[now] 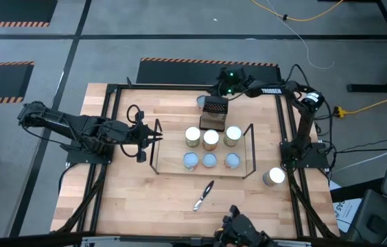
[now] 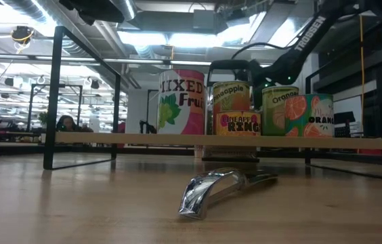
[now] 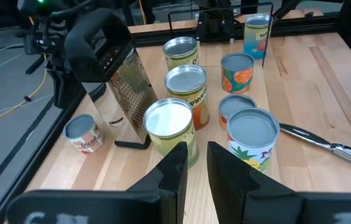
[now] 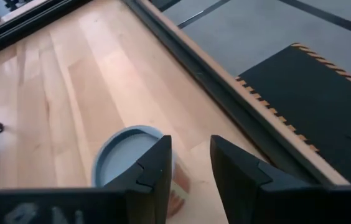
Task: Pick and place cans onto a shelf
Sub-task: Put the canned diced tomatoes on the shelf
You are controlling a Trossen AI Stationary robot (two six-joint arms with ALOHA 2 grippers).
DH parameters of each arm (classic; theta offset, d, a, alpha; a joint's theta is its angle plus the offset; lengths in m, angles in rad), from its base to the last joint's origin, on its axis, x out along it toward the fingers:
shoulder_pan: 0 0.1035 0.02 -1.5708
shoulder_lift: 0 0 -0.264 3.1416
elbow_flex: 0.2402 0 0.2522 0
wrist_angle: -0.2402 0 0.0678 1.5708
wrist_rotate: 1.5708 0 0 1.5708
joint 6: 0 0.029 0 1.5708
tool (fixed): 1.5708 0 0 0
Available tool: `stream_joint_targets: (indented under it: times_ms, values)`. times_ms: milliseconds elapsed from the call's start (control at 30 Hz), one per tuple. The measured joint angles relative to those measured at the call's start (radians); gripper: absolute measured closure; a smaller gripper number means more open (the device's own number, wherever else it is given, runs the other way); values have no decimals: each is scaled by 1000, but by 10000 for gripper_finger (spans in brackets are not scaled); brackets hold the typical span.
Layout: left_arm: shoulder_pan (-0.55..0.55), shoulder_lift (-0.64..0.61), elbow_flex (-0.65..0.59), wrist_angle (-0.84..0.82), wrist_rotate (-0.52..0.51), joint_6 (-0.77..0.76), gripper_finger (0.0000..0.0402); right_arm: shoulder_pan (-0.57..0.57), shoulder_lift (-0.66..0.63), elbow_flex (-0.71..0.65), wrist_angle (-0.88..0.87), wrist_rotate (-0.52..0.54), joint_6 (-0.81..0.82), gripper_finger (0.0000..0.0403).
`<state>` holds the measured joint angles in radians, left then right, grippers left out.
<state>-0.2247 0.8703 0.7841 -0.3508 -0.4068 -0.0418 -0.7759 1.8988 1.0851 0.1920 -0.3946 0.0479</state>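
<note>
Can-shelving well along: six cans (image 1: 209, 140) standing in two rows on the shelf (image 1: 169, 156), mid-counter (image 1: 132, 199). Right claw (image 4: 191, 146) poised just above a loose can (image 4: 126, 158) with a pale-blue top, near the counter's edge; fingers apart and empty, the gap looking narrow against the lid below. Same can just beside a dark box grater (image 1: 214, 108). Left claw (image 3: 197, 149) waiting at the shelf's left end, fingers a slit apart, holding nothing. One more can (image 1: 274, 176) alone near the right arm's base; peeler (image 1: 204, 195) lying on the open counter in front of the shelf.

Risks, as judged from here: fingers coming down on the lid instead of straddling it unless spread wider first, tipping the can or sending it rolling toward the nearby edge. Also a brush against the grater on descent or lift, toppling it onto the shelf's back row. With the shelf already crowded, a carried can likely to knock a neighbour if set down without a clear gap.
</note>
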Motion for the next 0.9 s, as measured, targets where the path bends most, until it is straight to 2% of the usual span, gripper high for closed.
stream_joint_targets:
  times_ms: [267,767,900]
  values:
    - [0,0,0,0,0,0,347,7,15,0,23,31,0,288]
    - [0,0,0,0,0,-1,347,56,15,0,23,27,-28,288]
    - [0,0,0,0,0,-2,347,63,15,0,23,64,-31,288]
